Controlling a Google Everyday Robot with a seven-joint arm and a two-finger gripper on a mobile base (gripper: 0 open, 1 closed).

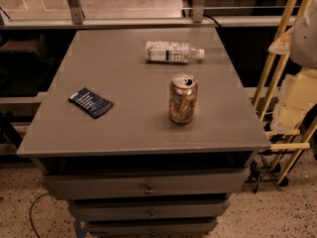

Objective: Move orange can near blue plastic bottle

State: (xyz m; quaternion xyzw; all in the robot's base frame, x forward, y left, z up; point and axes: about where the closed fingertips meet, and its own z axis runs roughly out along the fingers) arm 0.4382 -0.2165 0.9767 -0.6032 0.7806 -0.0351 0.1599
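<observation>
The orange can [183, 99] stands upright on the grey table top [124, 68], right of the middle, with its silver pull-tab top facing up. The blue plastic bottle [172, 52] lies on its side near the far edge of the table, with its white cap pointing right. It is clear with a whitish label and lies about a can's height beyond the can. My gripper is in view at the right edge, and nothing holds or touches the can.
A flat dark-blue packet [90, 102] lies on the left part of the table. Drawers [148, 185] sit under the table top. A wooden frame [277, 58] and my pale gripper stand off the table's right edge.
</observation>
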